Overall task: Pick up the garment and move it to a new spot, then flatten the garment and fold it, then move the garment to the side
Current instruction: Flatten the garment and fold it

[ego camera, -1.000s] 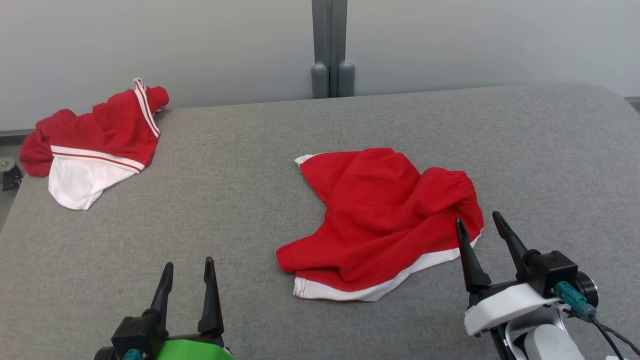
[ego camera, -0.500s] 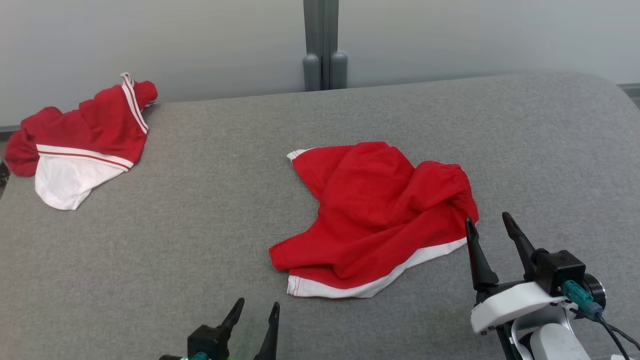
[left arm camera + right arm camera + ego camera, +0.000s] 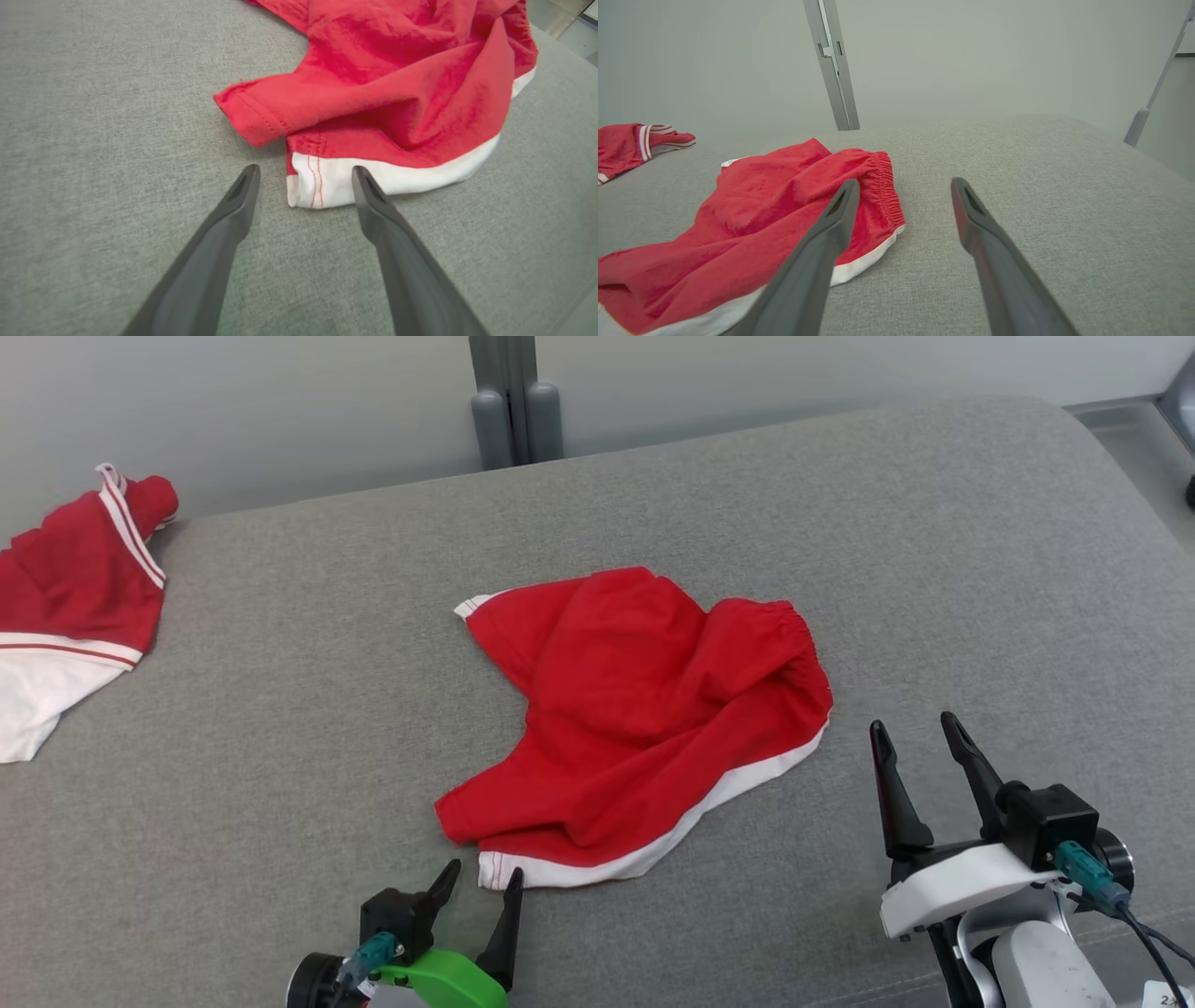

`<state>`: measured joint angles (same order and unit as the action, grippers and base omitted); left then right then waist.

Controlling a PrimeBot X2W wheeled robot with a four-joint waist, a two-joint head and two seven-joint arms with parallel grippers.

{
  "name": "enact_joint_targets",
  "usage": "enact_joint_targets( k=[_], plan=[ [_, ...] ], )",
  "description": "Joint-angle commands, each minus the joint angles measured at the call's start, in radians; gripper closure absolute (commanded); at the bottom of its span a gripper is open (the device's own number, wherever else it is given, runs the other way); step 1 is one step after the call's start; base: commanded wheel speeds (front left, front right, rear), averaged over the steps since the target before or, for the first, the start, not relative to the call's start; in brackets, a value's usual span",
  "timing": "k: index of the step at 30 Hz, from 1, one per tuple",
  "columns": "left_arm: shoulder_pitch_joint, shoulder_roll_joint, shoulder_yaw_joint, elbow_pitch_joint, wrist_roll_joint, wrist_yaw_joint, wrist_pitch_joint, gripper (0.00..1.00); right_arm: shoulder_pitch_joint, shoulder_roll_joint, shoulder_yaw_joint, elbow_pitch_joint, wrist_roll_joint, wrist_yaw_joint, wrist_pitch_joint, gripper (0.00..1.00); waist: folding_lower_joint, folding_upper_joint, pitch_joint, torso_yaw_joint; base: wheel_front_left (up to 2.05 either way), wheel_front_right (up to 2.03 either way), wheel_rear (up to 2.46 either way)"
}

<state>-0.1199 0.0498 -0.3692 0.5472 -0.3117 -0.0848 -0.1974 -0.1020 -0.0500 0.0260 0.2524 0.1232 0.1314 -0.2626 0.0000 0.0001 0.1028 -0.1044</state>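
You see the red garment (image 3: 635, 719), crumpled soft cloth with a white hem band and a gathered waist, in the middle of the grey woven surface (image 3: 934, 569). Your left gripper (image 3: 485, 870) stands released at its near white corner; the right gripper (image 3: 913, 722), released too, is beside its right edge.

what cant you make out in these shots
Second red and white garment: cut off by the left edge in the head view and the right wrist view.
Red shorts: crumpled; upper folds hide the layers beneath; top edge crops them in the left wrist view.
Left hand: whether a fingertip touches the shorts' white hem is unclear.
Label by the right arm: too small, cut by the bottom edge, head view.
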Motion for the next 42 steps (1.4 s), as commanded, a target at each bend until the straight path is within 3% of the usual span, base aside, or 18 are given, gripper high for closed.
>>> enact_joint_targets(
  k=[1, 4, 5, 6, 7, 8, 9, 15, 23, 30, 38, 42],
  plan=[
    [-0.021, 0.002, -0.004, 0.01, -0.006, 0.0, -0.001, 0.0, -0.01, -0.001, -0.004, -0.001, 0.002, -0.001, -0.003, 0.0, 0.0, -0.0001, 0.026, -0.027, 0.0, 0.0, 0.0],
    [-0.029, 0.002, -0.011, 0.028, -0.013, -0.004, -0.004, 0.0, -0.011, -0.001, -0.008, -0.003, 0.003, -0.001, -0.003, 0.0, 0.0, -0.0001, 0.031, -0.032, 0.0, 0.0, 0.0],
    [-0.032, 0.002, -0.014, 0.032, -0.015, -0.004, -0.005, 0.26, -0.011, -0.001, -0.01, -0.004, 0.003, -0.001, -0.003, 0.0, 0.0, -0.0001, 0.032, -0.033, 0.0, 0.0, 0.0],
    [-0.034, 0.002, -0.017, 0.035, -0.017, -0.004, -0.006, 0.6, -0.011, -0.001, -0.012, -0.005, 0.003, -0.001, -0.003, 0.0, 0.0, -0.0001, 0.033, -0.032, 0.0, 0.0, 0.0],
    [-0.035, 0.002, -0.017, 0.036, -0.02, -0.003, -0.007, 0.71, -0.011, -0.001, -0.014, -0.005, 0.003, -0.001, -0.003, 0.0, 0.0, -0.0001, 0.034, -0.031, 0.0, 0.0, 0.0],
    [-0.035, 0.002, -0.018, 0.036, -0.022, -0.001, -0.009, 0.92, -0.012, -0.001, -0.017, -0.005, 0.003, -0.001, -0.003, 0.0, 0.0, -0.0001, 0.035, -0.028, 0.0, 0.0, 0.0],
    [-0.033, 0.002, -0.02, 0.035, -0.024, -0.001, -0.011, 1.0, -0.012, -0.001, -0.022, -0.004, 0.002, -0.001, -0.003, 0.0, 0.0, -0.0001, 0.036, -0.024, 0.0, 0.0, 0.0],
    [-0.018, 0.014, 0.001, 0.006, -0.039, 0.016, -0.028, 1.0, -0.041, -0.009, -0.04, 0.077, -0.088, -0.001, -0.003, 0.0, 0.0, -0.0001, 0.044, 0.013, 0.0, 0.0, 0.0],
    [-0.033, 0.032, 0.019, -0.044, -0.043, 0.038, -0.039, 1.0, -0.172, -0.081, -0.015, 0.332, -0.204, -0.002, -0.003, 0.0, 0.0, -0.0001, 0.075, 0.068, 0.0, 0.0, 0.0],
    [-0.045, 0.046, 0.021, -0.07, -0.045, 0.048, -0.036, 1.0, -0.274, -0.085, 0.039, 0.474, -0.206, -0.002, -0.003, 0.0, 0.0, -0.0001, 0.104, 0.1, 0.0, 0.0, 0.0],
    [-0.047, 0.051, 0.019, -0.082, -0.049, 0.055, -0.039, 1.0, -0.311, -0.095, 0.144, 0.506, -0.159, -0.001, -0.003, 0.0, 0.0, -0.0001, 0.114, 0.116, 0.0, 0.0, 0.0],
    [-0.048, 0.053, 0.017, -0.085, -0.054, 0.059, -0.04, 1.0, -0.32, -0.11, 0.192, 0.473, -0.138, -0.002, -0.003, 0.35, 0.0, -0.0001, 0.116, 0.119, 0.0, 0.0, 0.0]
  ],
)
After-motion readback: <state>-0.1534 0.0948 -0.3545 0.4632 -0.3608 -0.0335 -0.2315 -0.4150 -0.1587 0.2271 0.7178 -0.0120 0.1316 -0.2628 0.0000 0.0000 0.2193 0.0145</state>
